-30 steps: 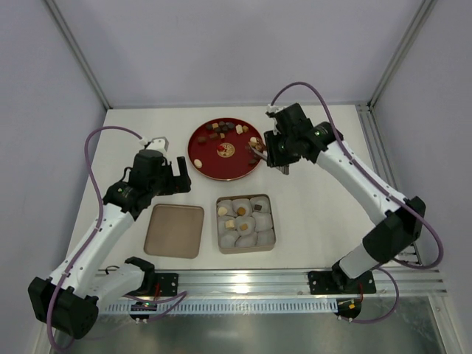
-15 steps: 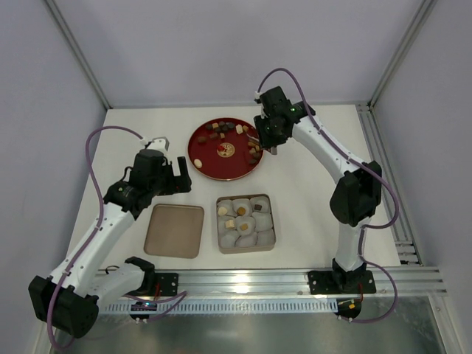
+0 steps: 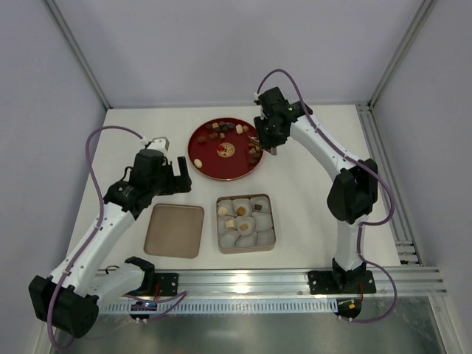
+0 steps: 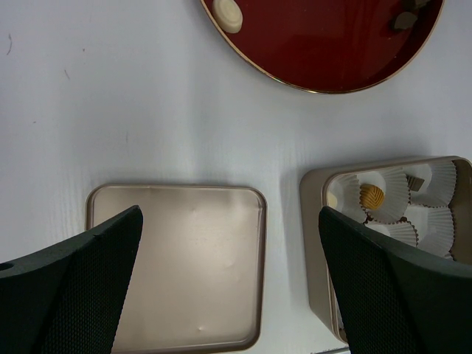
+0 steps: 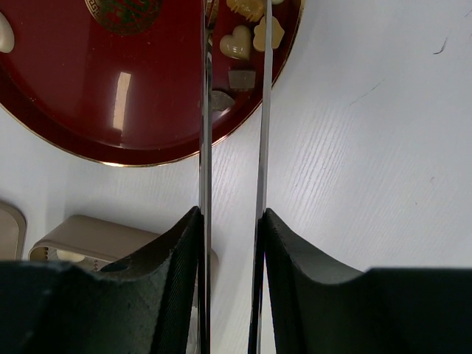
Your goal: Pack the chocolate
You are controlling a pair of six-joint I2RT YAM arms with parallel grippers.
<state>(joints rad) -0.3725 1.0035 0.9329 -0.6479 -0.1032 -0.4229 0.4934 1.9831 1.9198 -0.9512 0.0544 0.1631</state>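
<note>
While our left gripper (image 4: 230, 243) is hanging over the white tabletop (image 3: 310, 184) with its black fingers (image 4: 81, 287) spread wide and gripping nothing, we are looking down between them at a shallow tan rectangular metal lid (image 4: 192, 258) lying flat. Just to its right we are seeing the square tan metal tin (image 4: 313, 221), which is lined with white fluted paper cups (image 4: 431, 221). A round golden piece (image 4: 372, 196) is sitting in one cup and a tan cube (image 4: 417, 182) in the cup next to it.

From overhead, we are finding most of the bite-sized chocolates (image 3: 221, 135), dark brown, tan and cream, lying scattered on the round glossy red plate with a gold rim (image 3: 214, 166), which is resting on the table beyond the tin and the lid.

Our right gripper (image 5: 231, 217) is reaching over the plate's right edge. Its black fingers are clamped on thin metal tongs (image 5: 203, 110), whose two blades are running side by side with a narrow gap between them. Both blades are passing out of the top of the wrist view, so we are not seeing their tips.

In that gap, on the plate, a cream heart-shaped piece (image 5: 236, 44) and a small tan cube (image 5: 241, 79) are lying. A greyish lump (image 5: 220, 100) is lying against the left blade. We cannot tell whether the blades are touching any of them.
</note>
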